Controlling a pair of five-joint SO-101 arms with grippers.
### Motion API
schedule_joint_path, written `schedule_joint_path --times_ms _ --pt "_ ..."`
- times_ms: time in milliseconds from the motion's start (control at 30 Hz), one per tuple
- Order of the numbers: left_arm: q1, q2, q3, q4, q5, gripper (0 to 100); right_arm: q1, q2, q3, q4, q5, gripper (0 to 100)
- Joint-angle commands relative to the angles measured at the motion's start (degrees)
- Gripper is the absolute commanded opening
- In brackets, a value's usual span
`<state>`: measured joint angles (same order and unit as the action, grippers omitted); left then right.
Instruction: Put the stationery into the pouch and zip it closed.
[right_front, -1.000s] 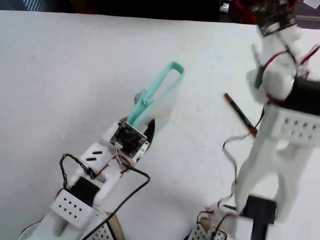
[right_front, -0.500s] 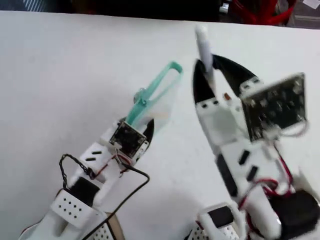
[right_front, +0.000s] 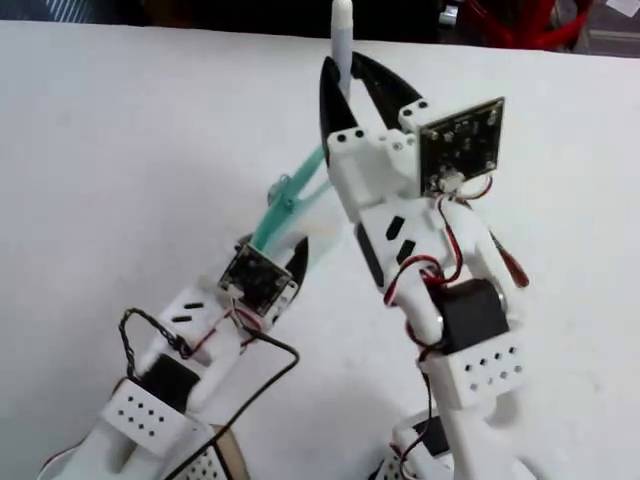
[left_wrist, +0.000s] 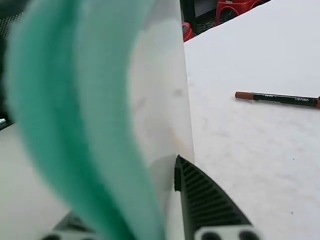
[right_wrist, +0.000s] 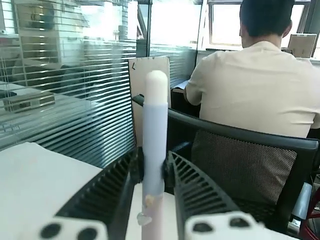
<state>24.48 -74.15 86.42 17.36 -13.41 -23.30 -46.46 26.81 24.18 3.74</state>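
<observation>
Right claw pinches a white pen low on its barrel, so the pen's rounded tip sticks out past the jaws toward 12 o'clock in the high view. Left claw is pressed together on the near end of the pouch, which stretches away from it toward 1 o'clock and runs in under the right claw; its teal zip band stands on edge, with the cloudy wall beside it. The step in hand looks like feeding this pen into the pouch. To do it well, the right arm probably needs to swing the pen's tip round to face the opening and line the barrel up with the length of the pouch, so that it slides along the zip and does not poke the soft wall. Holding the left grip firm should keep the pouch from being shoved along the table. From here I cannot tell how wide the mouth gapes, since the right claw covers it. 1 dark pen with brown ends lies flat on the table at about 4 o'clock from the right claw, well apart from the pouch and not yet packed. Open tabletop spreads toward 9 and 10 o'clock, while the far edge sits close behind the pen at 12 o'clock, so any wide swing seems safer made inward.
</observation>
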Motion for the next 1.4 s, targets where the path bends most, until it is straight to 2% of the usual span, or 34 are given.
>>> schedule_joint_path --times_ms 0,267,500,667,833,1033,1100,1233,1367 --pt "-0.92 -0.22 0.62 -3.69 0.09 10 -0.13 -1.10 1.41 -3.03 -0.53 1.9" --pt "-3.38 -0.57 0.26 -4.48 0.70 11 -1.63 -1.45 9.32 -2.77 -0.44 1.9" --pt "-9.01 -0.57 -6.15 2.11 13.10 19 -1.89 0.40 10.11 4.88 -0.44 1.9" --pt "-11.12 -0.57 -10.11 7.91 13.36 19 -3.65 7.16 10.11 5.58 0.18 1.9" --pt "-11.47 -0.66 -10.46 8.44 13.36 19 -9.10 12.35 8.09 6.46 10.64 1.9" --pt "-11.12 -0.66 -10.55 8.44 13.36 19 -9.98 13.05 0.53 14.46 10.64 3.0" --pt "-11.12 -0.66 -10.55 8.44 13.27 19 -9.54 12.44 -1.85 18.77 10.29 9.1" --pt "-11.12 -0.66 -10.37 8.26 13.27 19 -9.63 10.24 -7.65 24.92 9.05 28.5" --pt "-11.12 -0.66 -10.20 8.18 13.27 19 -9.45 5.93 -12.31 27.12 9.14 27.9"
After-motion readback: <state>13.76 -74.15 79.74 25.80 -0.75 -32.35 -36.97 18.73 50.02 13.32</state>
